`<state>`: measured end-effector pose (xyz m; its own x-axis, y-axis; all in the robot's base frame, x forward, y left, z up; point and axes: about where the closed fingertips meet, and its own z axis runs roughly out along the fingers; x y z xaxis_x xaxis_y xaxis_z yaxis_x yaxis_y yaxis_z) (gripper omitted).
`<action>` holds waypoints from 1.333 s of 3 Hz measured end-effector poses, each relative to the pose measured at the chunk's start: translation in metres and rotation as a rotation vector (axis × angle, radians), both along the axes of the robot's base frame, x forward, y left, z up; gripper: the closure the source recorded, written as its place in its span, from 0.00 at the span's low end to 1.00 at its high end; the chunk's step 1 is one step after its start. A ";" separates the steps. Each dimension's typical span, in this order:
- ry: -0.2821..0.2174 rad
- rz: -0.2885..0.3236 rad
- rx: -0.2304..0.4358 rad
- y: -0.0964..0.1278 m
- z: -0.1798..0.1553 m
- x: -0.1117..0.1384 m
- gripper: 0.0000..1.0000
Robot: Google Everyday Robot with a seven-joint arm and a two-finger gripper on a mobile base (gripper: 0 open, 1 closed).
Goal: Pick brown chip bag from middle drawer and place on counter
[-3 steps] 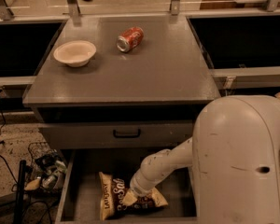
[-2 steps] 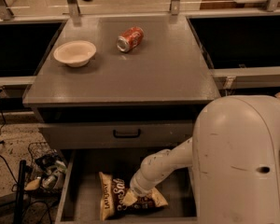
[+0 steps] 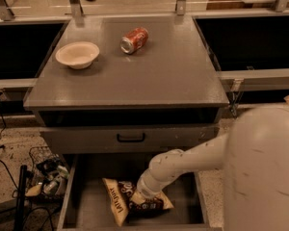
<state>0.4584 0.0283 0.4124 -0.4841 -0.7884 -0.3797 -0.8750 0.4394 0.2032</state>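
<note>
Below, crinkly brown chip bag [image 3: 130, 202], cream ends, jaws over it

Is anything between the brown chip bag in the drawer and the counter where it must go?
The end effector is down on the dark-brown chip bag in the gray metal drawer tray. The closed gray drawer front rises between bag and matte-gray counter; a cream bowl and red can sit toward its rear.

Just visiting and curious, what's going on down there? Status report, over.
Robot hand low in middle drawer, at brown chip bag. Bag lying on drawer floor. On counter: bowl and soda can, far side.
</note>
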 end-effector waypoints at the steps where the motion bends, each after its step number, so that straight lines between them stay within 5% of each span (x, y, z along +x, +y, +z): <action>1: -0.086 0.017 -0.001 -0.029 0.078 0.008 1.00; 3: -0.243 -0.036 -0.022 -0.079 0.184 0.023 1.00; 4: -0.269 -0.063 -0.023 -0.103 0.230 0.023 1.00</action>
